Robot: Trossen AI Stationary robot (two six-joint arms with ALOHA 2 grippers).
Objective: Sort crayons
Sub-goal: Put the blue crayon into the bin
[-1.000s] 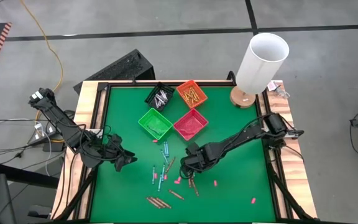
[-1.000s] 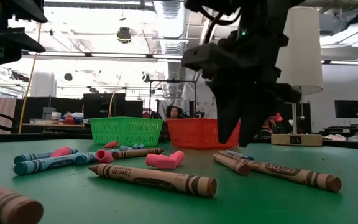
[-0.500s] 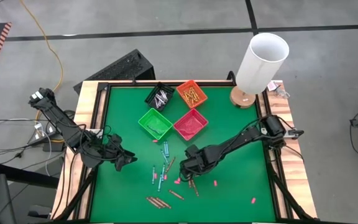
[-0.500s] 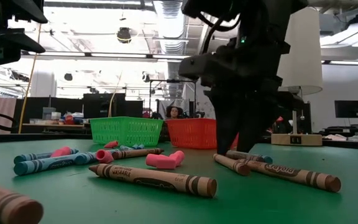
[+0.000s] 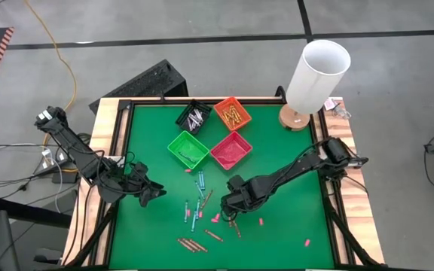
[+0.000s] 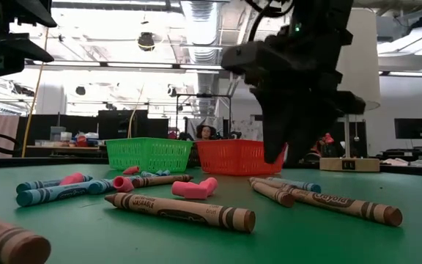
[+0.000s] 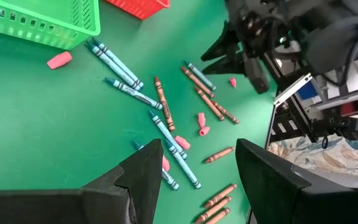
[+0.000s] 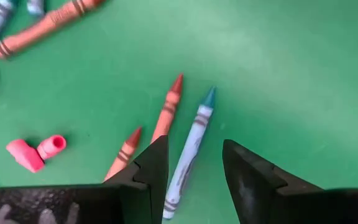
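The right gripper [image 5: 232, 214] hangs low over the green table [image 5: 292, 218] near its centre, fingers spread apart and holding nothing; in its wrist view a blue crayon [image 8: 189, 149] lies on the felt in line with the gap between the fingers, with a brown crayon [image 8: 168, 109] just beside it and a shorter brown one [image 8: 125, 152] close by. The left gripper [image 5: 157, 193] waits at about nine o'clock on the table, fingers also apart and empty. Loose crayons [image 5: 197, 207] lie scattered at about six o'clock of the four bins, mostly blue and brown, with several brown ones [image 5: 193, 245] grouped nearer the table's front edge. Small pink bits [image 5: 215, 218] sit among them. At twelve o'clock the bins stand in a cluster: a black bin [image 5: 184, 119] holding grey crayons, an orange bin [image 5: 246, 119] holding orange ones, a green bin [image 5: 173, 147] and a red bin [image 5: 246, 147]. A lamp with a white shade [image 5: 319, 71] stands at about two o'clock.
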